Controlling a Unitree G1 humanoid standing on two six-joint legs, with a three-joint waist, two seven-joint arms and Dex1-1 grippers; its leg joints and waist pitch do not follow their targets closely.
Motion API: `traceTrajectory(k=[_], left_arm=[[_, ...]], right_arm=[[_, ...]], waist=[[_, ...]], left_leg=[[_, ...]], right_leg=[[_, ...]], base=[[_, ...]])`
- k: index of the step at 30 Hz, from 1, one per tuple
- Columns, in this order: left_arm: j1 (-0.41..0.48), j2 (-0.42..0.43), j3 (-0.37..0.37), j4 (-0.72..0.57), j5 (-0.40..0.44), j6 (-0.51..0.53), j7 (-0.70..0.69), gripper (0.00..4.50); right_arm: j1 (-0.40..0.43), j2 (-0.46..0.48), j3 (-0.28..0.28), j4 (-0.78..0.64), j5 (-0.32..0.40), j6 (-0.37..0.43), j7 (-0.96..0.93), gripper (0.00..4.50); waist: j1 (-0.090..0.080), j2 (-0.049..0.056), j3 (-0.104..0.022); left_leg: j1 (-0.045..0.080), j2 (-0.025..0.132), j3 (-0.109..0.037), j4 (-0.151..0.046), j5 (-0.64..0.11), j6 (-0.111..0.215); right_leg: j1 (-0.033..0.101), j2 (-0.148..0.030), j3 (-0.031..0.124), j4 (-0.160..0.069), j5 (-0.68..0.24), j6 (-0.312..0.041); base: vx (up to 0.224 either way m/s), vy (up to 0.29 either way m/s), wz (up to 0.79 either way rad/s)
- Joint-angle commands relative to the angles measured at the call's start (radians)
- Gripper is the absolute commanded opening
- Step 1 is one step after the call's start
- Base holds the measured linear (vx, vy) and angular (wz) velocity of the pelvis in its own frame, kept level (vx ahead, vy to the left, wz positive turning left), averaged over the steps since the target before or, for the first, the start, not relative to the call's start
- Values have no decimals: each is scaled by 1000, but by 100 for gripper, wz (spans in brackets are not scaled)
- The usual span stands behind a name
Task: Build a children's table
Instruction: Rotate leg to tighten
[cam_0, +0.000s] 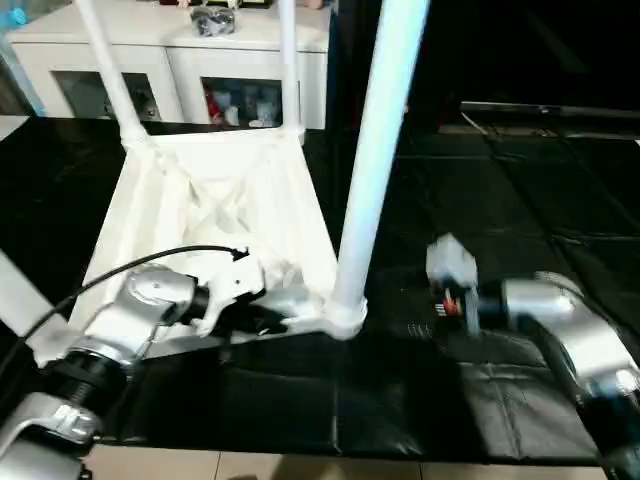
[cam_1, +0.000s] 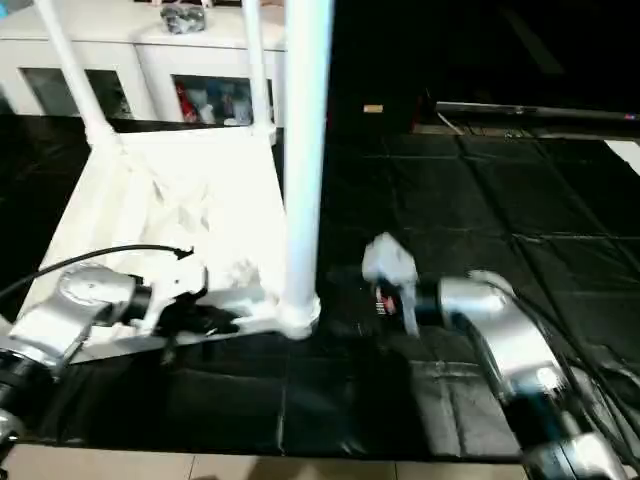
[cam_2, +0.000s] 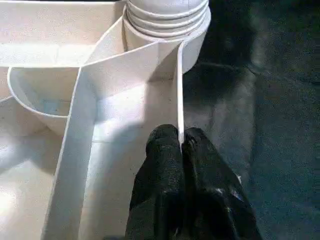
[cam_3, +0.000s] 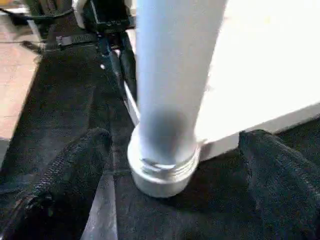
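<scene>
Four long white tapered tube legs stand up from the upside-down white plastic children's table top (cam_0: 215, 215), which lies ribbed side up on the black mat (cam_0: 500, 180); the near right leg (cam_0: 375, 150) sits in its rounded corner socket (cam_0: 343, 315). The left gripper (cam_2: 181, 145) is pinched tight on the thin edge wall beside that socket. The right gripper (cam_3: 172, 150) is spread wide, a finger on each side of the near right leg, touching nothing. If that leg is not fully seated, a bump from the right arm could tilt it, or the pinch could slip. A white glass-door cabinet (cam_0: 175, 70) stands behind; pale floor (cam_0: 300, 468) shows nearest.
</scene>
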Motion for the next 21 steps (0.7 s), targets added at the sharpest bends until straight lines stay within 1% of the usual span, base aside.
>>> traceTrajectory(k=[1, 2, 3, 4, 5, 6, 7, 8, 9, 10, 11, 12, 13, 15, 16, 17, 18, 20, 21], left_arm=[[-4, 5, -41, -6, 9, -28, -55, 10], [-4, 5, -42, -5, 10, -29, -57, 10], [-6, 8, -46, -4, 14, -35, -64, 10], [-8, 8, -47, -2, 16, -37, -66, 10], [-11, 9, -48, 2, 21, -43, -71, 10], [-18, 12, -49, 9, 27, -51, -75, 0], [-23, 12, -48, 13, 29, -53, -77, 0], [-27, 11, -47, 16, 30, -53, -78, 0], [-27, 11, -47, 16, 30, -53, -78, 0], [-27, 10, -46, 16, 31, -53, -79, 0], [-31, 8, -42, 18, 31, -55, -81, 0], [-31, 8, -42, 18, 31, -55, -81, 0], [-34, 5, -37, 19, 29, -57, -83, 0], [-32, 5, -36, 15, 27, -57, -83, 0], [-32, 5, -36, 15, 27, -57, -83, 0], [-28, 7, -37, 12, 28, -58, -82, 0], [-28, 6, -36, 13, 29, -58, -82, 0], [-27, 6, -35, 16, 32, -61, -81, 0], [-28, 5, -34, 18, 33, -62, -80, 0]], right_arm=[[-30, 25, 21, 41, 6, -42, 44, 450], [-32, 26, 22, 44, 6, -44, 46, 450], [-41, 37, 24, 59, 18, -50, 70, 450], [-45, 41, 24, 68, 23, -51, 80, 450], [-57, 53, 29, 92, 29, -58, 106, 450], [-82, 74, 42, 145, 29, -73, 140, 421], [-99, 87, 48, 182, 27, -83, 155, 421], [-111, 96, 51, 207, 26, -90, 164, 414], [-111, 96, 51, 207, 26, -90, 164, 414], [-113, 97, 52, 213, 25, -92, 166, 402], [-135, 113, 58, 262, 18, -108, 186, 388], [-135, 113, 58, 262, 18, -108, 186, 378], [-159, 131, 60, 320, 9, -119, 210, 373], [-172, 140, 63, 358, 1, -130, 223, 368], [-174, 141, 64, 363, 0, -132, 225, 351], [-182, 143, 66, 385, -3, -137, 233, 351], [-186, 144, 66, 397, -5, -142, 237, 337], [-199, 149, 63, 428, -7, -153, 249, 322], [-204, 152, 61, 441, -8, -158, 255, 314]], waist=[[2, 0, -70], [4, 1, -71], [4, 1, -71], [6, 2, -70], [7, 0, -70], [7, 0, -70], [7, 0, -70], [7, -2, -69], [7, -2, -69], [11, -1, -69], [11, -6, -70], [10, -3, -70], [11, -3, -71], [10, -5, -71], [10, -5, -71], [12, -5, -71], [13, -5, -72], [16, -10, -71], [17, -9, -71]], left_leg=[[2, 38, -8, -59, -164, 53], [2, 39, -8, -59, -164, 51], [1, 40, -9, -60, -162, 51], [3, 40, -8, -60, -170, 51], [2, 40, -8, -60, -171, 51], [1, 38, -8, -60, -176, 50], [1, 39, -8, -60, -181, 49], [1, 39, -8, -60, -181, 46], [1, 38, -8, -60, -179, 44], [3, 40, -8, -60, -175, 42], [4, 41, -8, -61, -174, 42], [2, 40, -8, -61, -173, 41], [3, 41, -8, -60, -175, 40], [1, 41, -8, -61, -170, 41], [1, 41, -8, -61, -170, 41], [1, 42, -8, -60, -161, 42], [1, 42, -8, -60, -157, 44], [1, 41, -6, -60, -156, 47], [1, 42, -7, -60, -157, 47]], right_leg=[[54, -85, 59, -77, -247, -164], [55, -87, 59, -74, -237, -172], [56, -86, 59, -74, -233, -173], [55, -87, 59, -76, -243, -171], [57, -88, 59, -75, -251, -170], [56, -88, 57, -77, -267, -169], [56, -90, 57, -80, -279, -166], [56, -90, 58, -79, -288, -165], [56, -90, 58, -79, -291, -164], [54, -90, 60, -80, -290, -160], [55, -90, 60, -77, -284, -164], [55, -91, 59, -76, -285, -168], [54, -91, 59, -76, -284, -169], [56, -91, 59, -73, -267, -179], [56, -91, 59, -73, -267, -179], [55, -91, 59, -71, -258, -179], [56, -90, 60, -71, -253, -178], [55, -91, 60, -73, -268, -171], [55, -92, 60, -73, -273, -170]], base=[[0, 0, 0], [0, 0, 0], [0, 0, 0], [0, 0, 0], [0, 0, 0], [0, 0, 0], [0, 0, 0], [0, 0, 0], [0, 0, 0], [0, 0, 0], [0, 0, 0], [0, 0, 0], [0, 0, 0], [0, 0, 0], [0, 0, 0], [0, 0, 0], [0, 0, 0], [0, 0, 0], [0, 0, 0]])
